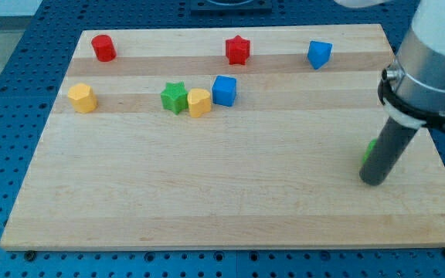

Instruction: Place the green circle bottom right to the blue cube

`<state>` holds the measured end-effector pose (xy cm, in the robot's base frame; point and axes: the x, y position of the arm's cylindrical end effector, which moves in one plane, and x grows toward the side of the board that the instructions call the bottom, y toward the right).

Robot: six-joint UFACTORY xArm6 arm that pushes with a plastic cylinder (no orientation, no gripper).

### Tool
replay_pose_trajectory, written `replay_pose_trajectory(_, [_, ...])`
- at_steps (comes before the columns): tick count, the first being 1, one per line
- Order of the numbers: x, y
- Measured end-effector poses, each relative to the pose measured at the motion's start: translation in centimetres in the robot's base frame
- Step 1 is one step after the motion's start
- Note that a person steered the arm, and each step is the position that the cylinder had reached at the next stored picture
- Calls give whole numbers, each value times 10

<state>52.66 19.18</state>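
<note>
The green circle (370,149) shows only as a thin green sliver at the view's right, mostly hidden behind my rod. My tip (375,181) rests on the board right against it, just below and in front. The blue cube (225,90) sits in the upper middle of the board, far to the left of my tip. A yellow heart-shaped block (199,102) touches the cube's left side, and a green star (174,97) touches that block's left.
A second blue block (319,54) lies at the top right. A red star (238,49) lies at top centre, a red cylinder (103,48) at top left, a yellow block (83,98) at the left. The wooden board (207,193) ends just right of my tip.
</note>
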Motion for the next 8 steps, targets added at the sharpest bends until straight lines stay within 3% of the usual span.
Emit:
replay_pose_trajectory(1, [-35, 0])
replay_pose_trajectory(3, [22, -21])
replay_pose_trajectory(5, [-46, 58])
replay_pose_trajectory(7, [-101, -45])
replay_pose_trajectory(8, [-90, -93])
